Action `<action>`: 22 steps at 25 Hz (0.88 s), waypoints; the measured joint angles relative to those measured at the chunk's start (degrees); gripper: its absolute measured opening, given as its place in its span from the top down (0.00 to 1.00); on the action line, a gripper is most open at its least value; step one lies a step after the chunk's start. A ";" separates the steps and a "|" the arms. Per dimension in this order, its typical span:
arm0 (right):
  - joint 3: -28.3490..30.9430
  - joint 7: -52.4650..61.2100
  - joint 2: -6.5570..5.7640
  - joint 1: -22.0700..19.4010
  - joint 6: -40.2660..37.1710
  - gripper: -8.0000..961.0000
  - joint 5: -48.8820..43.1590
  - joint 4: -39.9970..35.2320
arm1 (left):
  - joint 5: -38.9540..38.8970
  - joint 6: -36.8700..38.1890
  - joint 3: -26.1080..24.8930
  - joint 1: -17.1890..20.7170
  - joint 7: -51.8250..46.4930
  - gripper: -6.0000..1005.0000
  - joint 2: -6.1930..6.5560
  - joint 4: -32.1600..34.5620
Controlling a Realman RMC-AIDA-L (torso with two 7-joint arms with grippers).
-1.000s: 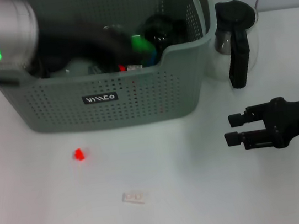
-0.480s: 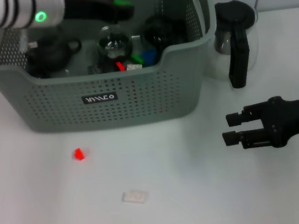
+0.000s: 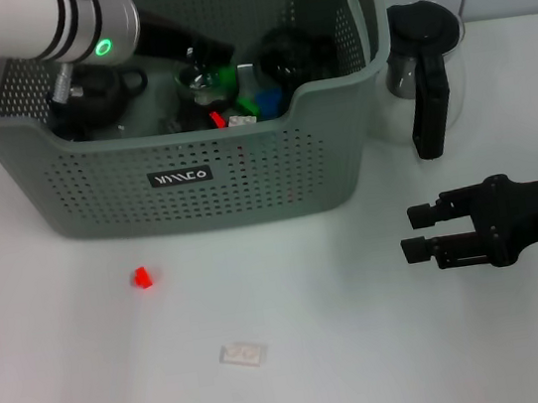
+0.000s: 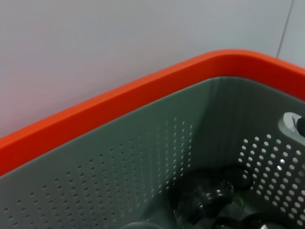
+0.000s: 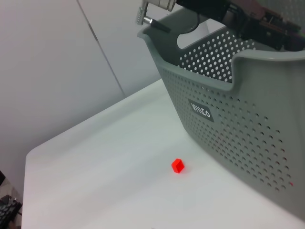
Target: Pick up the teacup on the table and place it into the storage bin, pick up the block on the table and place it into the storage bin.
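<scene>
White tabletop (image 3: 370, 348), perforated storage bin (image 3: 197, 187)

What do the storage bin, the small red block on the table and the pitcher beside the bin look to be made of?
Storage bin: matte grey moulded plastic, judging by its even perforations and orange rim trim.
Red block: probably solid plastic, uniformly bright; too small to be sure.
Pitcher: seemingly clear glass body, see-through with reflections, and a glossy black handle and lid, likely plastic.
</scene>
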 joint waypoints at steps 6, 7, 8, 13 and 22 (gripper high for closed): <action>0.00 0.00 -0.09 0.03 -0.01 0.39 0.00 0.00 | -1.51 6.10 -0.80 3.56 -1.77 0.47 -0.92 10.12; 0.00 0.00 -0.09 0.04 -0.07 0.39 0.02 -0.01 | -3.09 8.23 -0.75 5.17 -1.79 0.43 -1.20 13.75; 0.00 0.02 -0.10 0.04 -0.03 0.39 -0.01 -0.03 | -5.49 10.57 -0.59 7.45 -1.49 0.40 -1.37 17.79; -0.01 0.00 -0.18 0.29 -0.17 0.39 0.01 -0.04 | -22.61 25.40 -1.48 19.26 6.84 0.33 -1.03 33.87; -0.19 0.02 0.02 0.50 -0.08 0.39 0.00 -0.07 | -26.43 42.08 -2.21 33.26 24.25 0.35 -1.34 40.64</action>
